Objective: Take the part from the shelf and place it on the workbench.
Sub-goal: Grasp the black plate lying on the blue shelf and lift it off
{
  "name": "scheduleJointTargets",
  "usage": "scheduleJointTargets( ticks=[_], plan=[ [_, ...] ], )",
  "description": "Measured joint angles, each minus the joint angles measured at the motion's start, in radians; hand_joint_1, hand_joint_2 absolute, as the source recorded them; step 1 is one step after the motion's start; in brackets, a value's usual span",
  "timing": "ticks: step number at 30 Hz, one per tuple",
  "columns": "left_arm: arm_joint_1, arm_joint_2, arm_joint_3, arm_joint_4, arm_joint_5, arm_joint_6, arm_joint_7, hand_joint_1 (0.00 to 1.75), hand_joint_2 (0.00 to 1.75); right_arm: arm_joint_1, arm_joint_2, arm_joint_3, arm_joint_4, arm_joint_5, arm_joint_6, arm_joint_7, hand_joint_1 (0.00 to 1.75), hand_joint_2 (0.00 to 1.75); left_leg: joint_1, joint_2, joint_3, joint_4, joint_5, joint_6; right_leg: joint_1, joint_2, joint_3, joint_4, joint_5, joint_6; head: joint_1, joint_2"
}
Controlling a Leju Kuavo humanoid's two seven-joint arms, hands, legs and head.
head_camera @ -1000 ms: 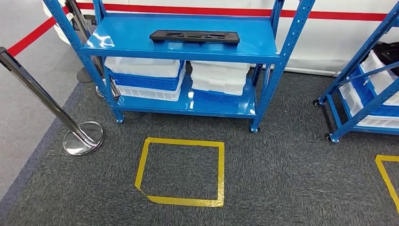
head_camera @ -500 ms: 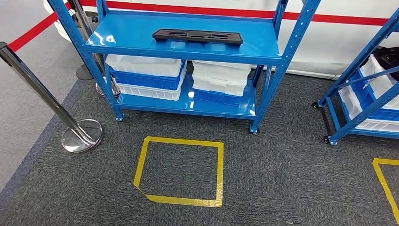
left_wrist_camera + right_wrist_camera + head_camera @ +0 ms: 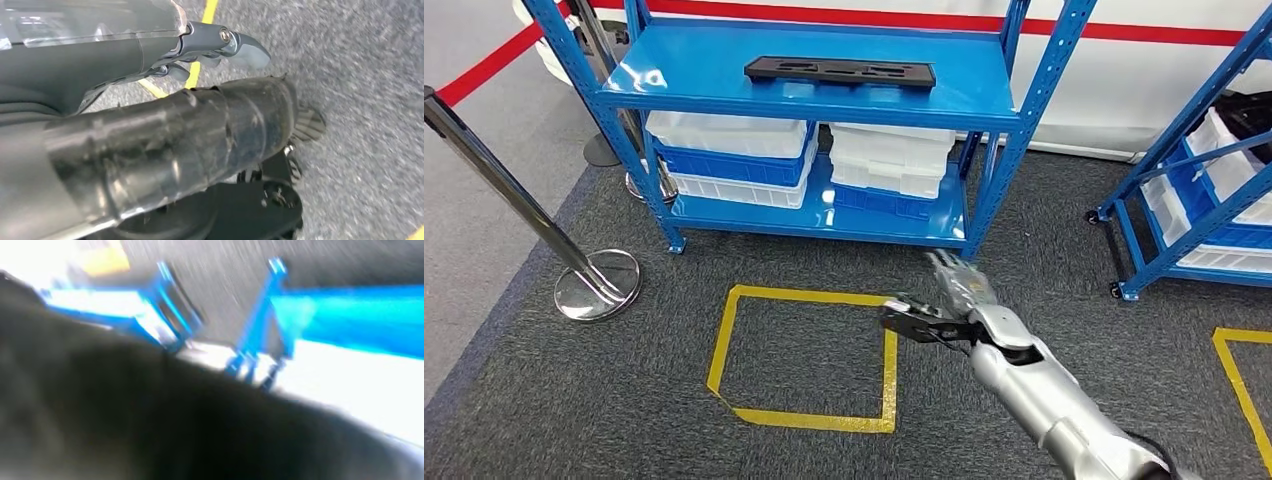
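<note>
My right robot hand [image 3: 939, 305] raised over grey carpet, fingers spread, holding nothing. Flat black plastic part [image 3: 839, 70] lies on top tier of blue metal shelf [image 3: 984, 100], well beyond fingertips. Left robot hand [image 3: 220, 47] empty, fingers apart.

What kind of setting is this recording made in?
Probably a factory-style demo or test area: blue metal shelving holding stacked plastic bins, a yellow tape square on grey carpet, and a stanchion with a red barrier belt.
</note>
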Motion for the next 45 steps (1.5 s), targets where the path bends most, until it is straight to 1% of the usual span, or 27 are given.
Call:
scheduleJointTargets(
  ticks=[2,5,6,7,8,10,11,13,15,17,20,21,22,23,24,26,28,30,32,33,36,37,38,39,41,43,45],
  plan=[
    [0.001,0.003,-0.001,0.000,0.006,-0.004,0.009,0.00,0.00,-0.070,0.061,0.060,-0.029,0.042,0.028,-0.001,0.00,0.00,0.001,-0.002,-0.018,0.036,-0.024,-0.011,-0.006,-0.001,0.005,-0.009,0.007,-0.014,0.000,0.000],
    [0.000,0.006,0.000,0.000,0.013,-0.006,0.016,0.00,0.00,-0.145,0.157,0.151,-0.061,0.080,0.042,0.009,0.00,0.00,0.004,-0.004,-0.111,0.217,-0.105,-0.025,-0.007,-0.003,0.007,-0.012,0.008,-0.025,-0.001,0.000],
    [0.000,0.006,0.000,0.000,0.015,-0.007,0.017,0.00,0.00,-0.157,0.179,0.176,-0.068,0.087,0.044,0.013,0.00,0.00,0.005,-0.004,-0.141,0.267,-0.116,-0.028,-0.007,-0.005,0.007,-0.011,0.007,-0.026,-0.001,0.000],
    [0.001,0.006,0.000,0.001,0.016,-0.008,0.018,0.00,0.00,-0.163,0.196,0.195,-0.075,0.091,0.045,0.015,0.00,0.00,0.005,-0.004,-0.155,0.284,-0.107,-0.030,-0.006,-0.008,0.009,-0.010,0.005,-0.026,-0.001,0.000],
    [0.001,0.006,0.000,0.001,0.017,-0.009,0.020,0.00,0.00,-0.168,0.212,0.212,-0.084,0.097,0.045,0.017,0.00,0.00,0.007,-0.004,-0.148,0.258,-0.078,-0.031,-0.006,-0.011,0.011,-0.008,0.002,-0.025,-0.001,0.000],
    [0.003,0.007,0.000,0.003,0.019,-0.012,0.022,0.00,0.00,-0.182,0.238,0.245,-0.100,0.109,0.046,0.019,0.00,0.00,0.011,-0.003,-0.096,0.132,-0.001,-0.033,-0.006,-0.015,0.015,-0.002,-0.007,-0.019,-0.001,0.000],
    [0.004,0.006,0.000,0.003,0.019,-0.015,0.022,0.00,0.00,-0.191,0.251,0.264,-0.106,0.113,0.048,0.020,0.00,0.00,0.011,-0.003,-0.069,0.071,0.022,-0.032,-0.004,-0.014,0.013,0.005,-0.012,-0.015,-0.001,0.000],
    [0.006,0.006,0.000,0.005,0.019,-0.021,0.021,0.00,0.00,-0.205,0.274,0.302,-0.117,0.113,0.057,0.021,0.00,0.00,0.010,-0.004,-0.049,0.021,0.028,-0.026,0.002,-0.012,0.006,0.012,-0.015,-0.006,0.000,0.000],
    [0.005,0.006,0.001,0.006,0.018,-0.025,0.020,0.00,0.00,-0.212,0.290,0.334,-0.129,0.112,0.064,0.023,0.00,0.00,0.010,-0.007,-0.049,0.018,0.028,-0.013,0.003,-0.012,0.004,0.012,-0.016,0.002,0.000,0.000],
    [0.005,0.006,0.001,0.006,0.013,-0.022,0.018,0.00,0.00,-0.220,0.296,0.351,-0.135,0.111,0.065,0.025,0.00,0.00,0.011,-0.008,-0.047,0.013,0.031,-0.001,0.001,-0.013,-0.006,0.041,-0.040,0.010,0.000,0.000],
    [0.006,0.006,0.001,0.006,0.000,-0.002,0.014,0.00,0.00,-0.229,0.296,0.364,-0.137,0.108,0.064,0.027,0.00,0.00,0.010,-0.009,-0.047,0.011,0.032,0.011,-0.001,-0.013,-0.086,0.209,-0.125,0.018,0.001,0.000],
    [0.007,0.006,0.001,0.006,-0.003,0.004,0.013,0.00,0.00,-0.228,0.296,0.367,-0.137,0.106,0.064,0.027,0.00,0.00,0.008,-0.009,-0.048,0.011,0.032,0.012,0.000,-0.013,-0.114,0.263,-0.142,0.018,0.001,0.000],
    [0.008,0.006,0.001,0.006,-0.004,0.008,0.012,0.00,0.00,-0.226,0.296,0.369,-0.137,0.105,0.064,0.027,0.00,0.00,0.005,-0.009,-0.048,0.011,0.032,0.013,0.001,-0.013,-0.130,0.290,-0.141,0.015,0.001,0.000],
    [0.008,0.006,0.002,0.006,-0.006,0.010,0.011,0.00,0.00,-0.225,0.295,0.371,-0.137,0.105,0.063,0.027,0.00,0.00,0.002,-0.010,-0.047,0.011,0.032,0.013,0.004,-0.013,-0.127,0.278,-0.121,0.010,0.001,0.000],
    [0.008,0.006,0.002,0.006,-0.007,0.013,0.011,0.00,0.00,-0.225,0.295,0.372,-0.138,0.104,0.063,0.027,0.00,0.00,-0.002,-0.011,-0.045,0.011,0.032,0.013,0.008,-0.013,-0.105,0.230,-0.087,0.001,0.000,0.000],
    [0.008,0.004,0.002,0.007,-0.011,0.015,0.009,0.00,0.00,-0.229,0.295,0.372,-0.140,0.103,0.062,0.027,0.00,0.00,-0.007,-0.013,-0.043,0.011,0.032,0.014,0.020,-0.015,-0.041,0.091,-0.022,-0.028,-0.001,0.000],
    [0.008,0.002,0.002,0.009,-0.015,0.017,0.005,0.00,0.00,-0.233,0.295,0.373,-0.142,0.103,0.061,0.027,0.00,0.00,-0.007,-0.012,-0.045,0.010,0.034,0.010,0.031,-0.019,-0.008,0.015,-0.001,-0.047,-0.002,0.000],
    [0.007,0.002,0.002,0.009,-0.019,0.022,0.003,0.00,0.00,-0.235,0.295,0.375,-0.142,0.104,0.061,0.029,0.00,0.00,-0.006,-0.009,-0.044,0.005,0.037,0.003,0.032,-0.021,-0.005,0.001,0.003,-0.050,-0.002,0.000],
    [0.007,0.004,0.002,0.009,-0.024,0.027,0.003,0.00,0.00,-0.236,0.294,0.376,-0.142,0.104,0.060,0.031,0.00,0.00,-0.007,-0.008,-0.049,0.019,0.025,-0.006,0.023,-0.023,0.005,-0.020,0.016,-0.050,-0.002,0.000],
    [0.007,0.005,0.002,0.009,-0.024,0.029,0.003,0.00,0.00,-0.237,0.294,0.377,-0.142,0.104,0.059,0.032,0.00,0.00,-0.007,-0.009,-0.062,0.050,0.004,-0.011,0.017,-0.024,0.009,-0.030,0.022,-0.049,-0.002,0.000],
    [0.009,0.008,0.002,0.009,-0.028,0.040,0.003,0.00,0.00,-0.238,0.292,0.381,-0.141,0.108,0.059,0.035,0.00,0.00,0.003,-0.009,-0.141,0.222,-0.081,-0.030,0.012,-0.027,0.009,-0.034,0.025,-0.048,-0.003,0.000],
    [0.009,0.009,0.002,0.009,-0.030,0.048,0.003,0.00,0.00,-0.240,0.290,0.383,-0.140,0.110,0.060,0.037,0.00,0.00,0.008,-0.009,-0.158,0.259,-0.088,-0.036,0.010,-0.027,0.008,-0.032,0.024,-0.047,-0.003,0.000],
    [0.010,0.010,0.002,0.009,-0.032,0.056,0.004,0.00,0.00,-0.243,0.288,0.384,-0.139,0.111,0.062,0.041,0.00,0.00,0.013,-0.009,-0.159,0.261,-0.078,-0.042,0.008,-0.026,0.007,-0.029,0.022,-0.044,-0.003,0.000],
    [0.010,0.012,0.002,0.009,-0.034,0.063,0.005,0.00,0.00,-0.250,0.284,0.384,-0.139,0.109,0.065,0.044,0.00,0.00,0.017,-0.008,-0.140,0.224,-0.049,-0.047,0.004,-0.026,0.006,-0.023,0.019,-0.039,-0.003,0.000],
    [0.010,0.016,0.002,0.010,-0.035,0.074,0.009,0.00,0.00,-0.273,0.274,0.384,-0.140,0.099,0.076,0.051,0.00,0.00,0.023,-0.007,-0.075,0.096,0.007,-0.055,-0.001,-0.024,0.002,-0.003,0.007,-0.023,-0.004,0.000],
    [0.010,0.018,0.002,0.010,-0.037,0.080,0.012,0.00,0.00,-0.297,0.261,0.384,-0.140,0.089,0.085,0.056,0.00,0.00,0.022,-0.010,-0.043,0.027,0.021,-0.045,0.002,-0.023,-0.008,0.014,-0.002,-0.007,-0.005,0.000],
    [0.011,0.019,0.002,0.011,-0.038,0.084,0.013,0.00,0.00,-0.315,0.246,0.384,-0.140,0.084,0.087,0.059,0.00,0.00,0.019,-0.013,-0.045,0.026,0.017,-0.024,0.003,-0.023,-0.012,0.015,-0.002,0.002,-0.005,0.000]
  ],
)
